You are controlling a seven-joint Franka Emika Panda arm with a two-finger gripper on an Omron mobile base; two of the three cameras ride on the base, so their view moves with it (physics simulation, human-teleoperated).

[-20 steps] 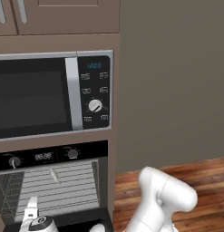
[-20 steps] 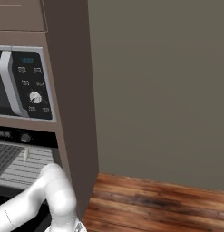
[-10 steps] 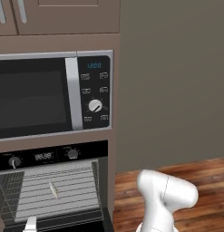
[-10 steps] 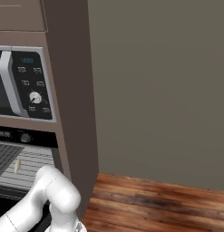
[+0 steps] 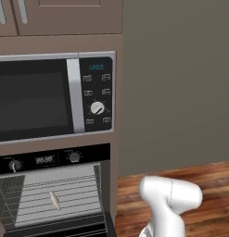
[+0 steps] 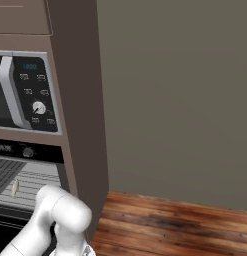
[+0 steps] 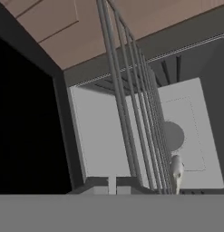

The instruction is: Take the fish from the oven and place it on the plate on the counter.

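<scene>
The oven (image 5: pixel 41 159) stands open under the microwave, its grey wire rack (image 5: pixel 65 194) exposed. The fish (image 5: pixel 54 200), slim and pale, lies on the middle of that rack; from the right side the fish (image 6: pixel 15 188) shows near the rack's left part. In the hand view I look into the oven cavity from just above the rack, the view turned sideways: the rack's bars (image 7: pixel 131 113) run down the picture and the fish (image 7: pixel 176 174) rests on them at the lower right. My arm (image 5: pixel 169 199) bends down past the bottom edge of both base views. The plate and counter are out of view.
A silver-and-black microwave (image 5: pixel 92 97) with a blue display sits directly above the oven. The brown cabinet side (image 6: pixel 80 125) walls off the right of the oven. Wooden floor (image 6: pixel 170 225) and a plain grey wall (image 5: pixel 181 83) lie to the right.
The hand, earlier visible low in front of the oven rack in the left base view, has dropped below the frame's bottom edge. The fish has moved a little.
</scene>
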